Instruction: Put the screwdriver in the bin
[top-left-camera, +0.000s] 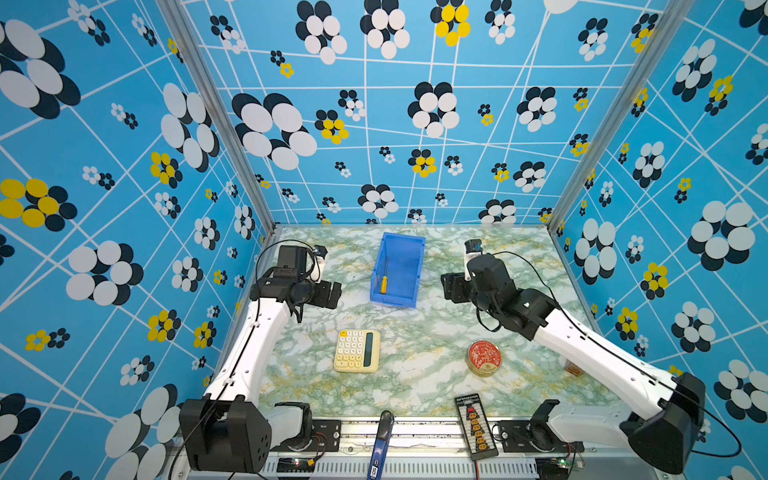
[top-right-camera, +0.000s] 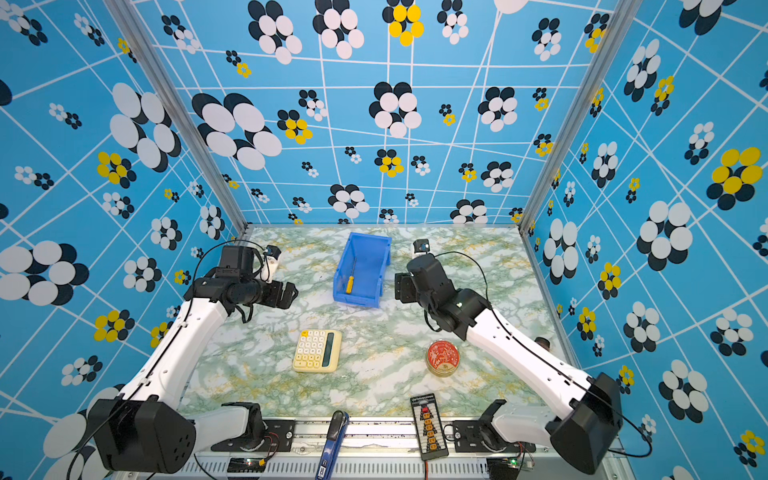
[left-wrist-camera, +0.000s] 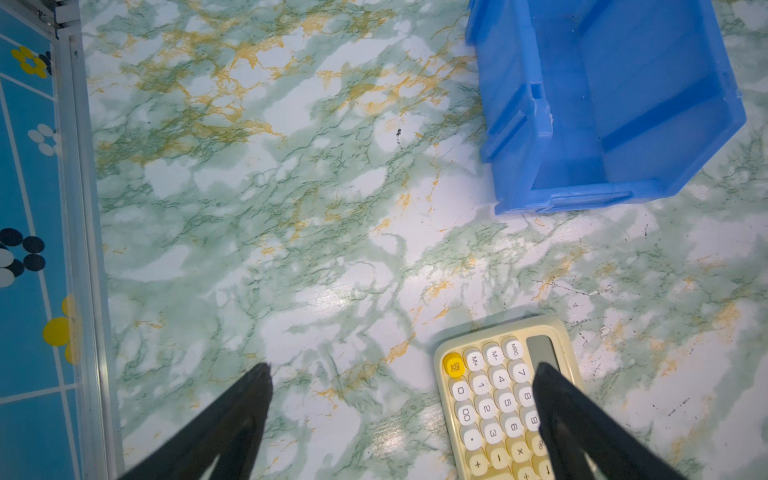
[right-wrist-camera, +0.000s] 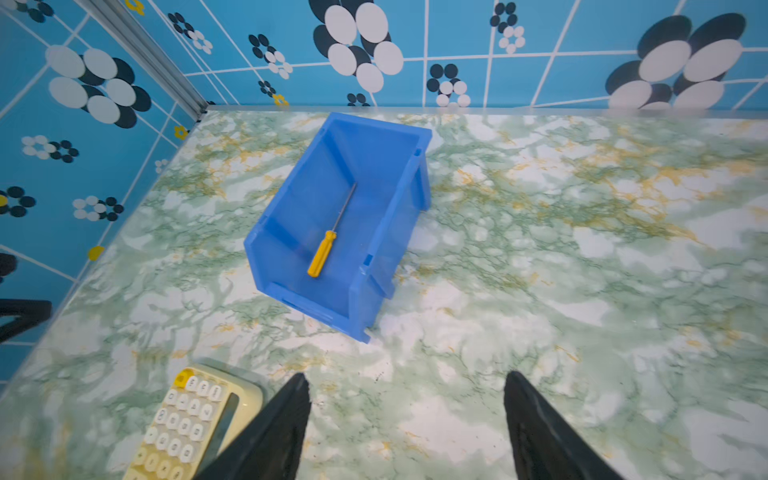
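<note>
Table (top-left-camera: 415, 386): green-white marble top w/ yellow veins; the bin, calc and red tin sit on it.
L arm: reaches in from the front-left corner; wrist is left of the bin, not touching it.
R arm: reaches in from the front-right corner; wrist is right of the bin, also apart from it.
Bin (top-left-camera: 411, 274): bright blue, open top, toward the back-middle of the table, upright; low lip faces the front.
L gripper (left-wrist-camera: 405, 386): jaws spread wide, nothing btwn them; in the wrist view one finger overlaps the calc.
R gripper (right-wrist-camera: 405, 395): jaws spread wide, nothing btwn them, only bare table; points toward the bin.
Calc (top-left-camera: 357, 350): cream, pale keys, flat, in front of the bin, well apart from it.
Blue-handled tool (top-left-camera: 381, 440): on the front rail, off the marble.
Connector board (top-left-camera: 477, 426): black w/ yellow plugs, at the front edge, right of the tool.
Red tin (top-left-camera: 483, 356): round, gold rim, right of the calc, near the R arm.
Screwdriver (right-wrist-camera: 322, 253): inside the bin, flat on its floor; yellow handle toward the low lip, thin shaft toward the back wall. In both top views it lies along the bin's left wall (top-right-camera: 350, 284). No gripper touches it.
</note>
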